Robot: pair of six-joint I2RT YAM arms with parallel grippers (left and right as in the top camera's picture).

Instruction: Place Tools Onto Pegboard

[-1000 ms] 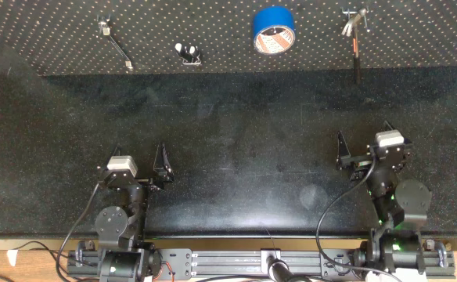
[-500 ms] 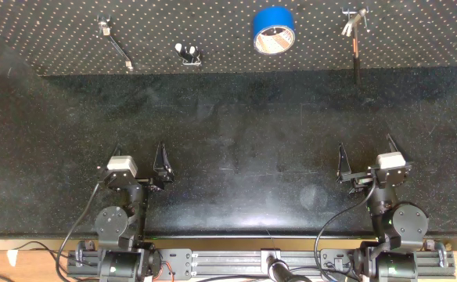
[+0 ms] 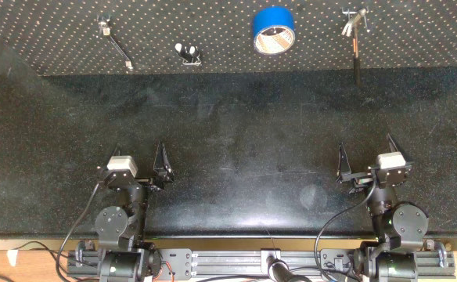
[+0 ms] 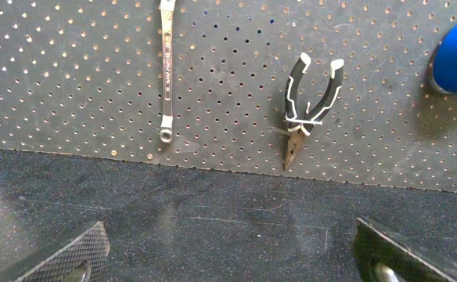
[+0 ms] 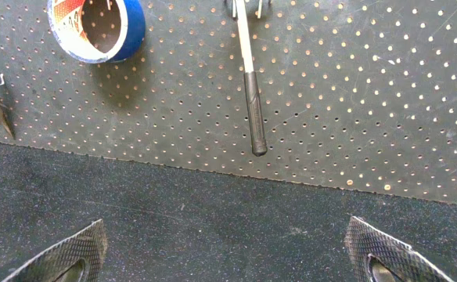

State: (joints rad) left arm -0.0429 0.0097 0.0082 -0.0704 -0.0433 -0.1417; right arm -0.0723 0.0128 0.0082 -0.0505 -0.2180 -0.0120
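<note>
Pegboard [image 3: 213,39]: upright along the far edge of the mat [image 3: 236,133]. It carries four tools, well apart from one another.
Wrench [image 4: 166,70]: hangs straight down at the board's left, ring end lowest. Judged to be stiff, smooth steel, slim and liable to slip. Grip across the flat shank at mid-length.
Pliers [image 4: 311,102]: hang nose down just right of the wrench, handles spread upward, with a white tie near the pivot. Judged moderately heavy, with coated handles giving good friction. Grip one handle or the joint, since the handles may swing.
Tape [image 5: 95,27]: blue roll on a peg near the board's middle, open core facing out. Judged light and fairly rigid. Grip through the core, pinching the roll wall.
Hammer [image 5: 250,78]: hangs by its head at the board's right, dark grip lowest. Judged head-heavy with a stiff shaft. Grip close to the head to limit swing.
Left gripper [image 3: 140,160]: well above the mat's near side, close to its base, fingers spread, holding nothing.
Right gripper [image 3: 366,157]: well above the mat's near side, close to its base, fingers spread, holding nothing.
Task status: judged complete, as every tool seen is on the board.
</note>
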